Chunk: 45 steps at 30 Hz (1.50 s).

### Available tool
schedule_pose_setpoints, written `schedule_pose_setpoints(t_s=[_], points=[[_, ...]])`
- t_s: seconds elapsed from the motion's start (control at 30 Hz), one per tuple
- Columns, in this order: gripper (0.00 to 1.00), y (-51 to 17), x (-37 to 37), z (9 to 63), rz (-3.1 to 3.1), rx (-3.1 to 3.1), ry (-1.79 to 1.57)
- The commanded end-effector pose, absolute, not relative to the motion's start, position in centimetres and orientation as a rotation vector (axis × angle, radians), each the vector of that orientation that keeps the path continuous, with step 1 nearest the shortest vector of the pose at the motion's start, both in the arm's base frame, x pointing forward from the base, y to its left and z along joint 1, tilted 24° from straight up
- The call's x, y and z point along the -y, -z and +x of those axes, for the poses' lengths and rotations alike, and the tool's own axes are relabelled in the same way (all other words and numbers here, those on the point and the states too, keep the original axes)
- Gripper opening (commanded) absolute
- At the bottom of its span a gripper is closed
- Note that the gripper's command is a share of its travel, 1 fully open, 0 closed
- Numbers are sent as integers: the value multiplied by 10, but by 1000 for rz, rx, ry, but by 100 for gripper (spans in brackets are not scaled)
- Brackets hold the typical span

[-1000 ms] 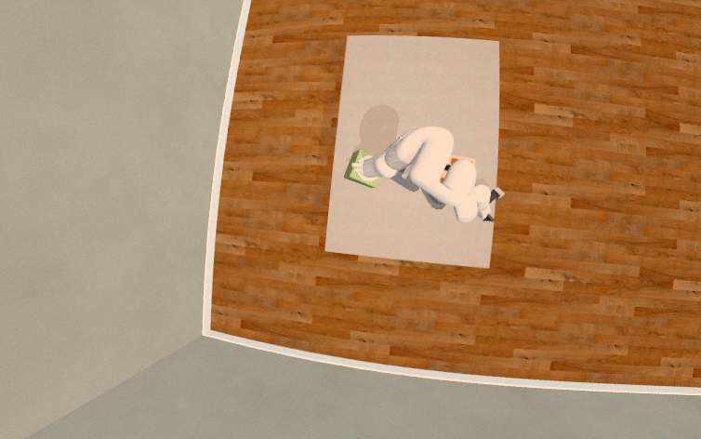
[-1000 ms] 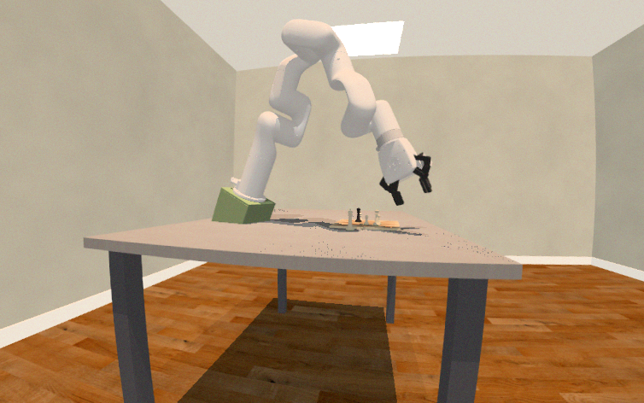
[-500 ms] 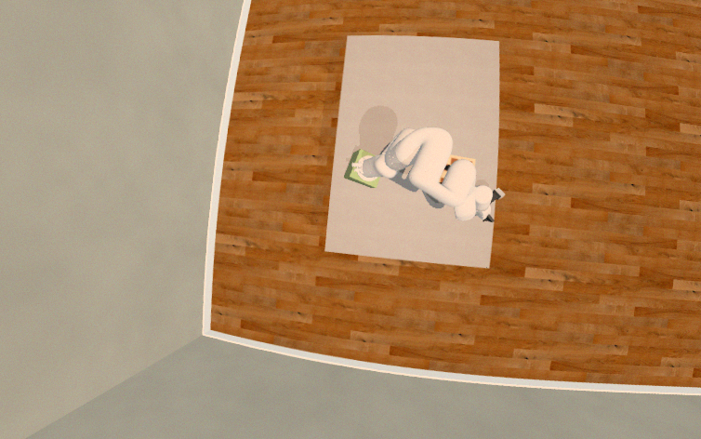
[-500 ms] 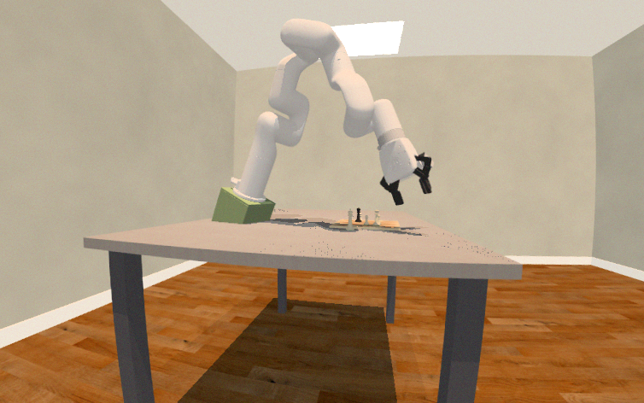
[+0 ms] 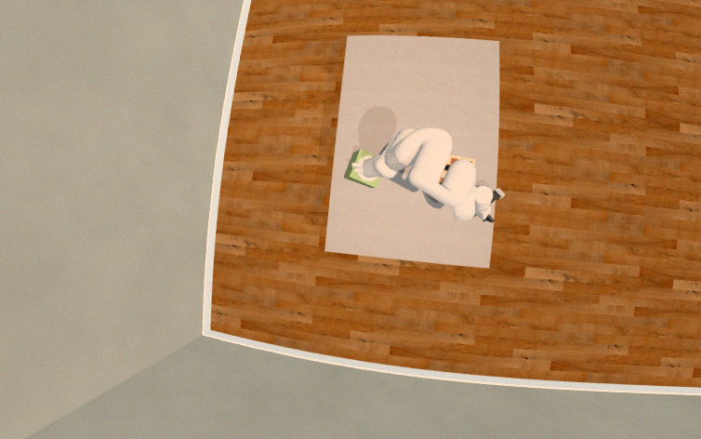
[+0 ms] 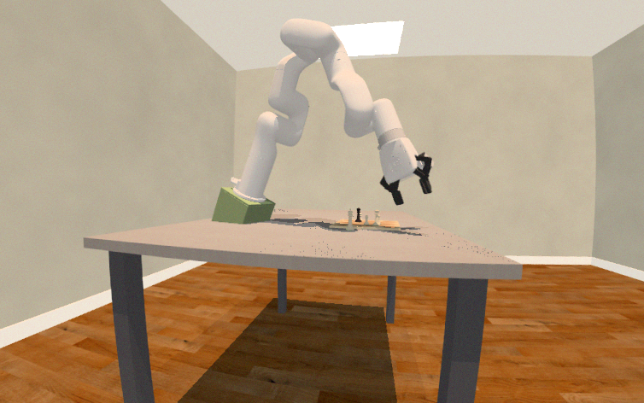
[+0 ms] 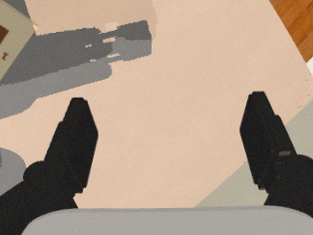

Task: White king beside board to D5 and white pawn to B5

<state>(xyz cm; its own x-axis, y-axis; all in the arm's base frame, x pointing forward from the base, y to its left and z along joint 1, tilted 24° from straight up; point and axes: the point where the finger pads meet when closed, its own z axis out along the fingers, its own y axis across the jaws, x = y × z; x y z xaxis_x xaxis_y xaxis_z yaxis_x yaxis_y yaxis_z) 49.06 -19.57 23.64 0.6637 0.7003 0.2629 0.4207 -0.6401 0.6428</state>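
Observation:
The chessboard [image 6: 385, 224] [image 5: 459, 157] lies flat on the table's far right part; the arm hides most of it in the top view, and only a corner [image 7: 9, 36] shows in the wrist view. In the side view a tall white piece, the king [image 6: 350, 219], stands at the board's near left edge. A small white pawn [image 6: 366, 219], a black piece [image 6: 358, 214] and another white piece [image 6: 376, 217] stand close by; I cannot read their squares. My gripper [image 6: 412, 194] [image 5: 493, 206] [image 7: 167, 113] is open and empty, high above the table, right of the board, over bare table near its edge.
The arm's green base block [image 6: 242, 207] [image 5: 360, 173] stands on the table [image 6: 295, 242] [image 5: 414, 77], left of the board.

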Motion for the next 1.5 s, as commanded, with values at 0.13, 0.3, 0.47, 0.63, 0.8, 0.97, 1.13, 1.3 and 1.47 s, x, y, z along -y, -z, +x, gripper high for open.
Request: schedule_pose_setpoints(t_s=[0.13, 0.3, 0.47, 0.63, 0.8, 0.97, 1.13, 1.3, 1.47], points=[[100, -236, 189, 491, 2398, -815, -665], [100, -235, 181, 490, 2463, -762, -644], [100, -232, 162, 487, 2592, -649, -593], [100, -231, 138, 479, 2718, -527, -527], [100, -231, 111, 468, 2839, -401, -443], [100, -232, 96, 461, 2896, -337, -393], [100, -234, 80, 453, 2950, -273, -338], [100, -234, 80, 453, 2950, -273, -338], [100, -234, 80, 453, 2950, -273, -338]])
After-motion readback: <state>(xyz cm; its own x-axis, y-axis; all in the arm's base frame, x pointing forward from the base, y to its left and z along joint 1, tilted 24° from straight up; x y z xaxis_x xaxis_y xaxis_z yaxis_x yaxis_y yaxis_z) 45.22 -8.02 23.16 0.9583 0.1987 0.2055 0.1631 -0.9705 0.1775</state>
